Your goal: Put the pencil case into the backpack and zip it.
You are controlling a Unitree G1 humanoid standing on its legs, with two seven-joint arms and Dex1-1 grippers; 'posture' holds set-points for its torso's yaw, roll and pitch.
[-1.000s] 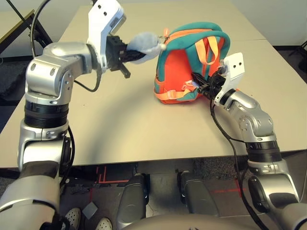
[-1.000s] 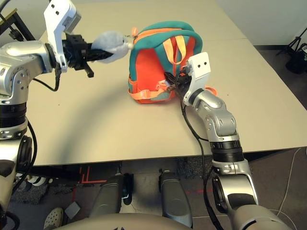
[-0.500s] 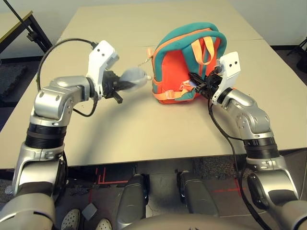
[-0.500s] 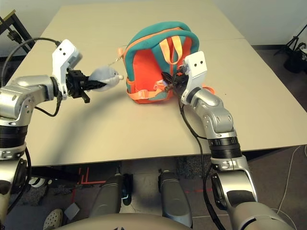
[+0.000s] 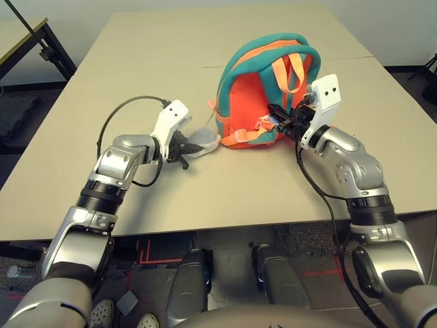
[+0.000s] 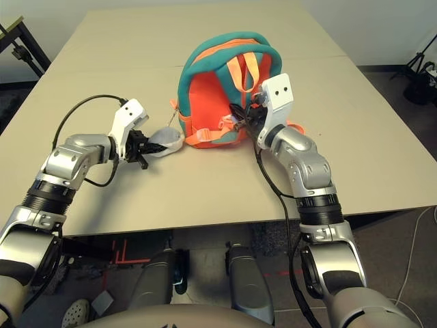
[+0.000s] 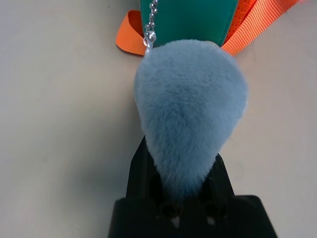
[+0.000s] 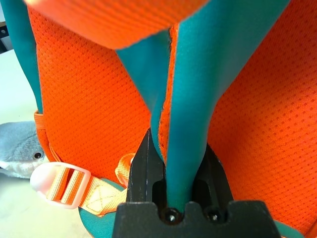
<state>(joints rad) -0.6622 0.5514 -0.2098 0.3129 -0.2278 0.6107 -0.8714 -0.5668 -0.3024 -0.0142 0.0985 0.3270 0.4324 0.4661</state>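
The backpack point(image 5: 247, 102), orange with teal trim, stands upright in the middle of the table. Its grey plush shark point(image 5: 205, 140) lies on the table at the pack's lower left, tied to it by a small bead chain point(image 7: 150, 22). My left gripper point(image 5: 190, 145) rests low on the table, shut on the shark point(image 7: 190, 109). On the pack's right side, my right gripper point(image 5: 278, 121) is shut on a teal strap point(image 8: 190, 99) against the orange mesh. The pencil case is out of view.
The beige table point(image 5: 205, 198) has open room in front of and behind the pack; its front edge runs close below my forearms. A black metal stand point(image 5: 48, 44) sits off the table at the far left. An orange strap buckle point(image 8: 58, 181) hangs by the pack's base.
My left arm has come down from high above the table to its surface, bringing the shark to the pack's lower left. The pack still stands upright. My right gripper keeps its hold.
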